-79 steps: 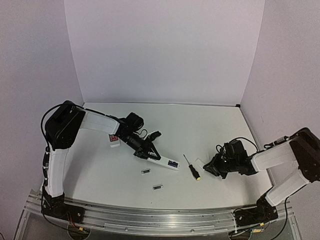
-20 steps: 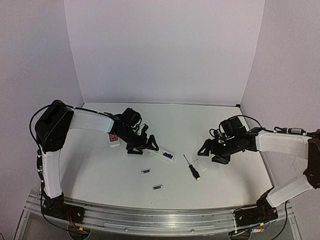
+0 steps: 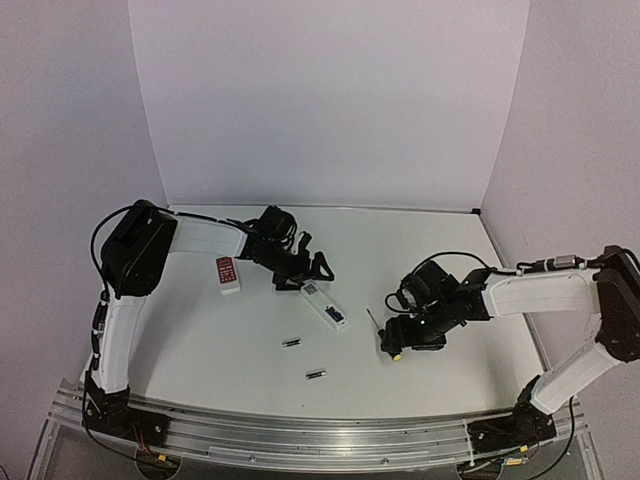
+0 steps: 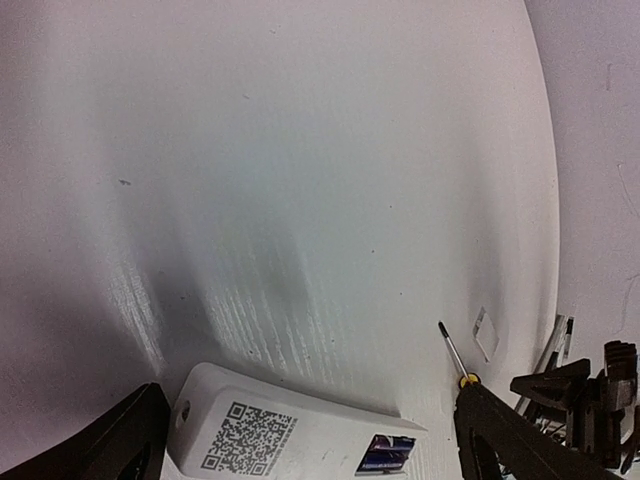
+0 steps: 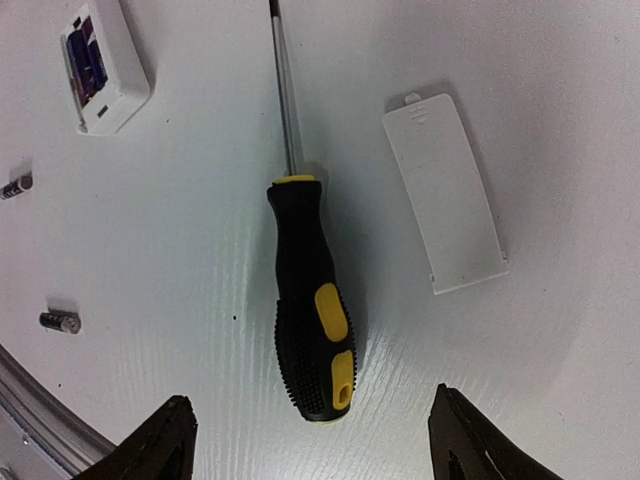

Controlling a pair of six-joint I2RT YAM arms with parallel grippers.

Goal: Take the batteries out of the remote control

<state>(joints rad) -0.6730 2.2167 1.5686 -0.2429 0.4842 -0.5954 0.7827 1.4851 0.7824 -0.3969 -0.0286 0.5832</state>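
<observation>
Two batteries (image 3: pixel 291 343) (image 3: pixel 316 375) lie loose on the table (image 3: pixel 200 340), near the white remote (image 3: pixel 323 305). The left gripper (image 3: pixel 303 276) is at the remote's far end and the right gripper (image 3: pixel 396 340) is over the screwdriver (image 3: pixel 373 322).

Left wrist: the fingers (image 4: pixel 130 445) are spread wide, with the remote (image 4: pixel 290 435) between them, not pinched.

Right wrist: the fingers (image 5: pixel 165 445) stand apart either side of the screwdriver (image 5: pixel 310 320). The cover (image 5: pixel 445 190) lies just beside it, and the batteries (image 5: pixel 60 321) (image 5: pixel 14 187) are off to the left.
</observation>
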